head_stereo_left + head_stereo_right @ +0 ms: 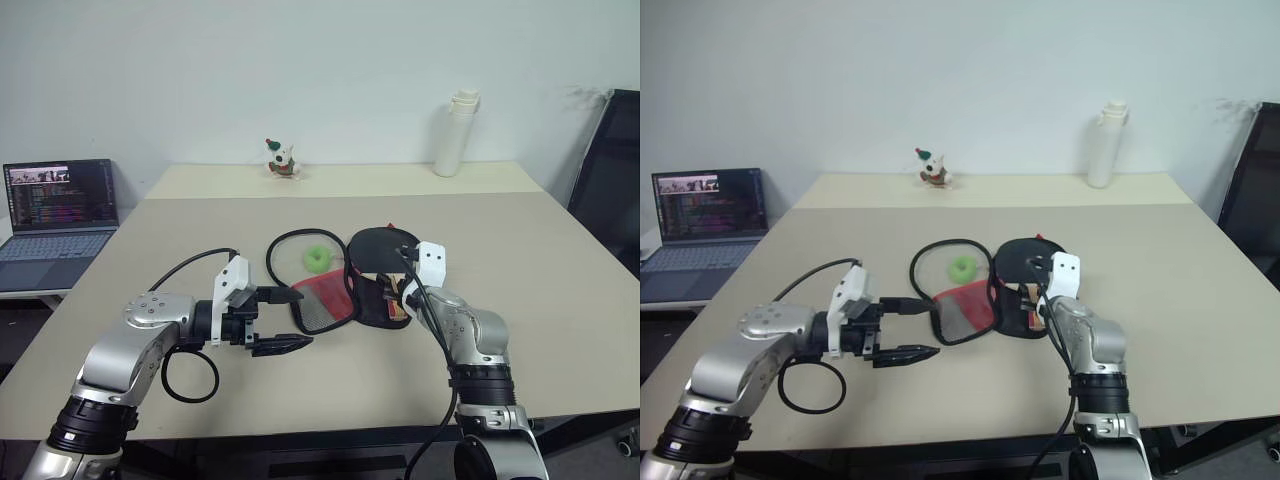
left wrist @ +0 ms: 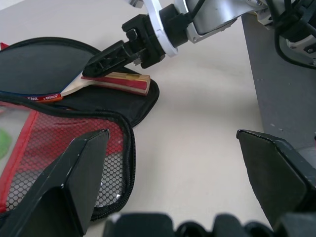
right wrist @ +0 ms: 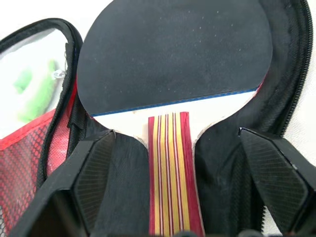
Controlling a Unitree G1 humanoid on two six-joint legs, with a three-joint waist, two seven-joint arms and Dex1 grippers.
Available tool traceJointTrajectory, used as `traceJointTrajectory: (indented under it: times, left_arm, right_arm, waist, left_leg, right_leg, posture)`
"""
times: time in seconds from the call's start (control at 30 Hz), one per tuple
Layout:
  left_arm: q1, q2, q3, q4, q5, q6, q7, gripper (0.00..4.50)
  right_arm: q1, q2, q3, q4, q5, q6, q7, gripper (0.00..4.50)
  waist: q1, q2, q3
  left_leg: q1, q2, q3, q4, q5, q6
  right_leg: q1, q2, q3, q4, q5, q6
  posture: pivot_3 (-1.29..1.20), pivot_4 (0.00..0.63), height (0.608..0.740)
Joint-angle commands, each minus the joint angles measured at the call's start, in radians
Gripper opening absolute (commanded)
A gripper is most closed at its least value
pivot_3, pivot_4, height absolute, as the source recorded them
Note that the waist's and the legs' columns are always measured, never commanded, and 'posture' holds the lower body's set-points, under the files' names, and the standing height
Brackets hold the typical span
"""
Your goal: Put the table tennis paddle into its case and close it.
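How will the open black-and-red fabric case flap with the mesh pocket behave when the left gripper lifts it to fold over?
Probably floppy: the soft black-and-red fabric case lies flat and limp, so its mesh flap would likely sag between the fingers. Probably light. The small green ring resting on it may roll or dangle. The rigid black-faced wooden-handled paddle should stay put.

Office: laptop (image 1: 60, 215), desk (image 1: 560, 290), chair (image 1: 612, 170)

Paddle in open case

The table tennis paddle (image 3: 173, 54) lies flat, black face up, inside the unzipped case (image 1: 330, 300) mid-table.
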Motion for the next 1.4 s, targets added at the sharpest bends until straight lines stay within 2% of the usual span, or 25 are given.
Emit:
traceJointTrajectory:
  times: [0.03,0.2,0.4,0.9,1.0,1.33,1.4]
  left_arm:
    - [0.002,0.021,0.028,-0.026,-0.012,-0.010,-0.002,4.50]
    - [0.009,0.028,0.034,-0.018,-0.011,-0.015,-0.003,4.50]
    - [0.011,0.030,0.039,-0.002,-0.008,-0.022,0.006,4.50]
    - [0.008,0.035,0.035,0.005,-0.002,-0.028,0.000,4.50]
    - [0.013,0.036,0.037,0.001,-0.003,-0.028,0.003,4.50]
    - [0.019,0.032,0.038,-0.004,-0.004,-0.029,0.011,4.50]
    - [0.020,0.031,0.037,-0.006,-0.005,-0.028,0.012,4.50]
  right_arm:
    - [0.033,-0.051,0.051,-0.147,0.023,-0.021,0.092,4.47]
    - [0.088,-0.136,0.055,-0.213,0.011,-0.021,0.146,4.47]
    - [0.132,-0.208,0.042,-0.182,-0.018,-0.058,0.161,4.47]
    - [0.117,-0.157,0.094,-0.004,-0.067,-0.164,0.164,4.47]
    - [0.105,-0.153,0.096,0.021,-0.071,-0.165,0.165,3.89]
    - [0.051,-0.144,0.056,0.073,-0.051,-0.138,0.173,0.23]
    - [0.046,-0.151,0.051,0.070,-0.047,-0.131,0.176,0.06]
  waist:
    - [0.000,0.000,0.000]
    - [0.000,0.000,0.000]
    - [0.000,0.000,0.000]
    - [0.000,0.000,0.000]
    - [-0.001,0.000,0.000]
    - [0.000,0.000,0.000]
    - [0.000,0.000,0.000]
  left_leg:
    - [0.000,0.000,0.000,0.000,0.000,0.000]
    - [0.000,0.000,0.000,0.000,0.000,0.000]
    - [0.000,0.000,0.000,0.000,0.000,0.000]
    - [0.001,0.000,0.001,0.000,0.000,0.000]
    - [0.001,0.000,0.001,0.000,0.000,0.000]
    - [0.001,0.000,0.001,0.000,0.000,0.000]
    - [0.001,0.000,0.001,0.000,0.000,0.000]
  right_leg:
    - [0.000,0.000,0.000,0.000,0.000,0.000]
    - [0.000,0.000,0.000,0.000,0.000,0.000]
    - [0.000,0.000,0.000,0.000,0.000,0.000]
    - [0.000,0.000,0.001,0.000,0.000,0.000]
    - [0.000,0.000,0.001,0.000,0.000,0.000]
    - [0.000,0.000,0.001,0.000,0.000,0.000]
    - [0.000,0.000,0.001,0.000,0.000,0.000]
  posture:
    - [0.00,0.150,0.740]
    - [0.00,0.150,0.740]
    - [0.00,0.150,0.740]
    - [0.00,0.150,0.740]
    - [0.00,0.150,0.740]
    - [0.00,0.150,0.740]
    - [0.00,0.150,0.740]
